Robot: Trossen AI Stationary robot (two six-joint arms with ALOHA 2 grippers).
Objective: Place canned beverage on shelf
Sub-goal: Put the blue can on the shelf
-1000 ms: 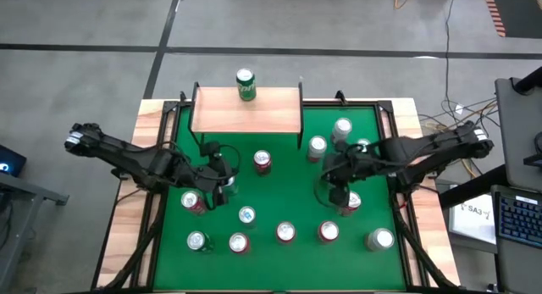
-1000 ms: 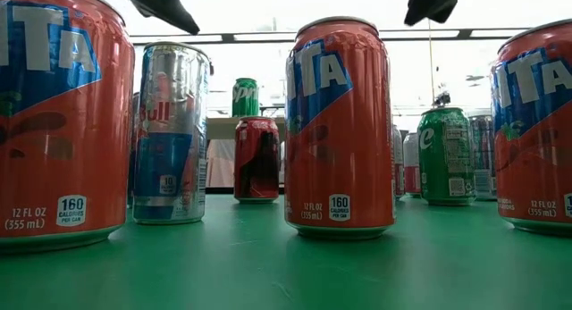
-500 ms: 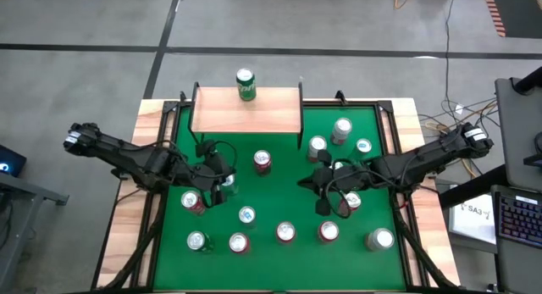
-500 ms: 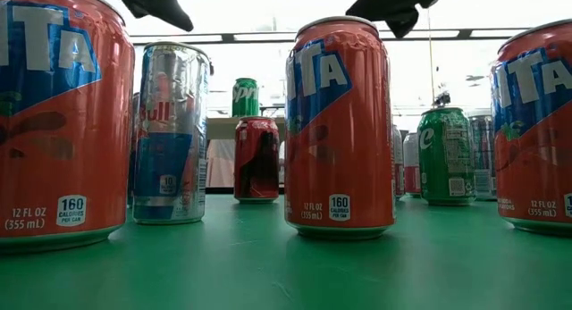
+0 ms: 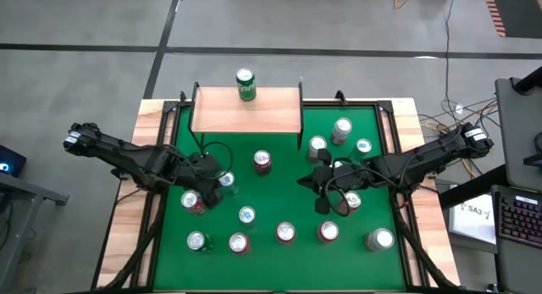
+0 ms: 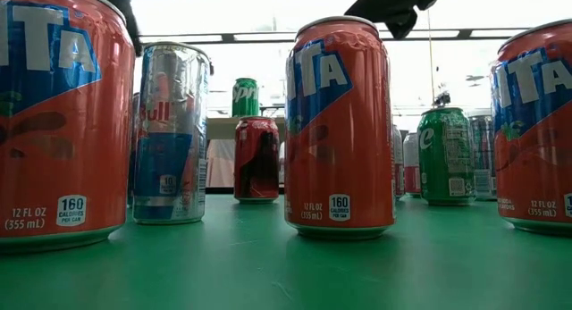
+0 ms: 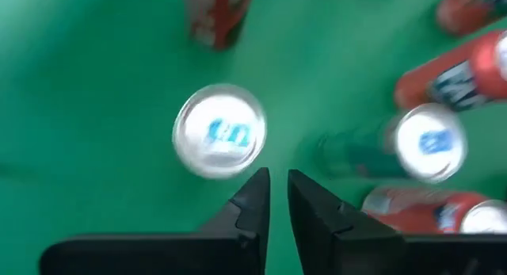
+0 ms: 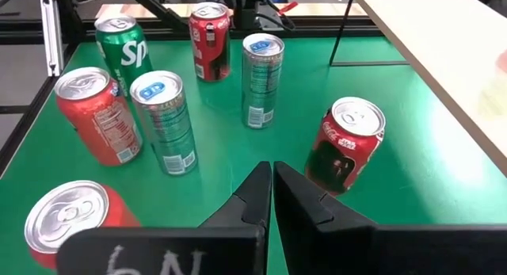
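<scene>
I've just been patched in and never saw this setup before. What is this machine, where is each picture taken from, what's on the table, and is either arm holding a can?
Two dark robot arms work over a green table. One camera looks straight down, one sits at table height among the cans, and one rides on each wrist. Many drink cans stand on the table. One green can stands on the shelf, a small wooden board at the far edge. The left gripper hangs above a silver-topped can, fingers nearly together, holding nothing. The right gripper is shut and empty, near a dark red can.

The cans, such as the orange can (image 6: 340,127), are glossy printed metal. The table (image 6: 268,265) looks matt green, and the shelf (image 5: 246,114) is pale, smooth wood.
</scene>
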